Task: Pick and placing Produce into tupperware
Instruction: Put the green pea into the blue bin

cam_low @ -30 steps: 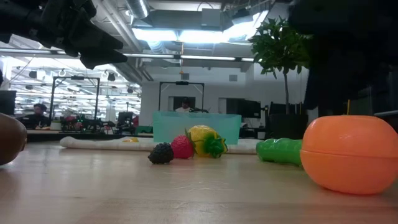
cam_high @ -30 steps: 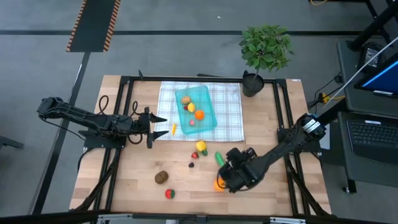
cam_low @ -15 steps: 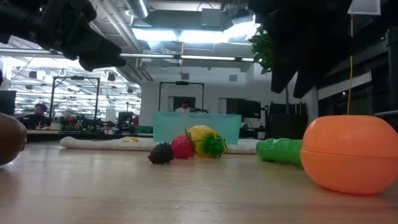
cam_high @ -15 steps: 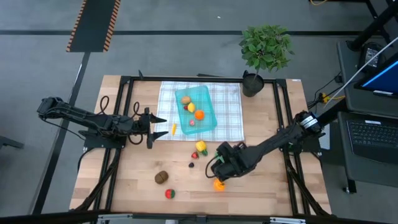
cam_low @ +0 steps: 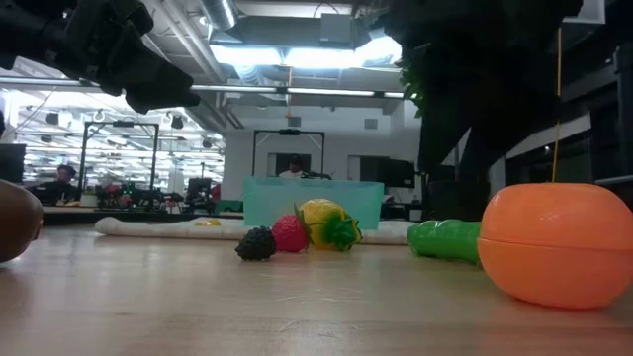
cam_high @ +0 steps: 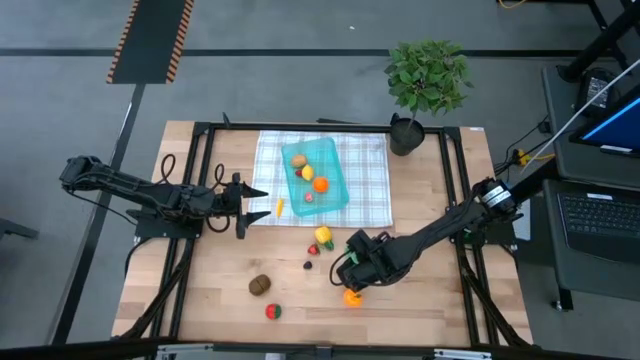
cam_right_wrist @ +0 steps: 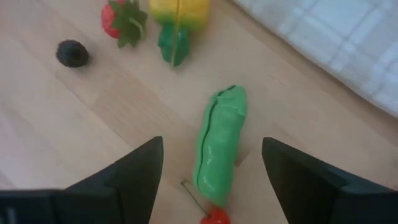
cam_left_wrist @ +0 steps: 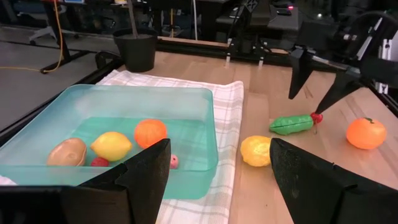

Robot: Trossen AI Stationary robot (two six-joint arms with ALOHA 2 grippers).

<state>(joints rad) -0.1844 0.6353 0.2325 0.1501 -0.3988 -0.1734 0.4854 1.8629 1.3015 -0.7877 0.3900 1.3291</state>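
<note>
The teal tupperware (cam_high: 316, 175) sits on the checked cloth and holds a potato, a lemon (cam_left_wrist: 112, 145), an orange and red berries. A green cucumber (cam_right_wrist: 219, 149) lies on the wood, with a cherry (cam_right_wrist: 214, 216) at one end. My right gripper (cam_right_wrist: 211, 149) hovers over it, open, one finger on each side, touching nothing. An orange (cam_high: 351, 297) lies nearer the table's near edge. A yellow pepper (cam_high: 323, 236), strawberry (cam_low: 289, 233), blackberry (cam_low: 257, 243), kiwi (cam_high: 260, 285) and a red fruit (cam_high: 272, 311) lie loose. My left gripper (cam_high: 262, 201) waits open at the cloth's left edge.
A potted plant (cam_high: 428, 80) stands at the table's far right corner. A small yellow piece (cam_high: 280, 207) lies on the cloth's left edge, just before the left gripper. Black frame rails run along the table's left and right sides. Bare wood lies toward the near edge.
My right gripper has moved from above the orange toward the table's left and far edge and now stands over the cucumber, staying open. The orange has stayed where it lay. The left arm has kept still.
</note>
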